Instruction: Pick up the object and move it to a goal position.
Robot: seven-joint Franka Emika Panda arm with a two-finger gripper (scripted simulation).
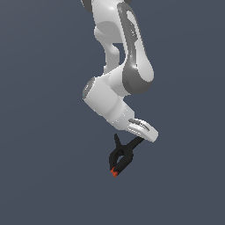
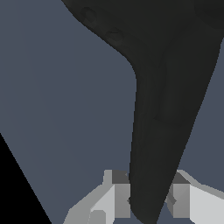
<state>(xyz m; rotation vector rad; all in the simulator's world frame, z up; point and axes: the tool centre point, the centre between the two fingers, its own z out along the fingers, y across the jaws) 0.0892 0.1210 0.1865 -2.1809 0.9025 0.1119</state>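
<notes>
The arm (image 1: 121,66) is carrying the object (image 1: 121,157), which is hanging below the gripper (image 1: 139,139). The jaws are clamping one black prong between them, per the wrist view. Judgement: steady, slow transport is advisable, since the hold is on a narrow prong. Open room is surrounding the jaws on all sides; a black edge is showing at the lower left of the wrist view.

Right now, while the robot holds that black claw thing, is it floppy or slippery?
Probably stiff: the black object keeps its pronged shape hanging from the end effector. It may swing or twist, since only one narrow prong sits between the fingers. Its surface looks smooth, perhaps slippery.
</notes>
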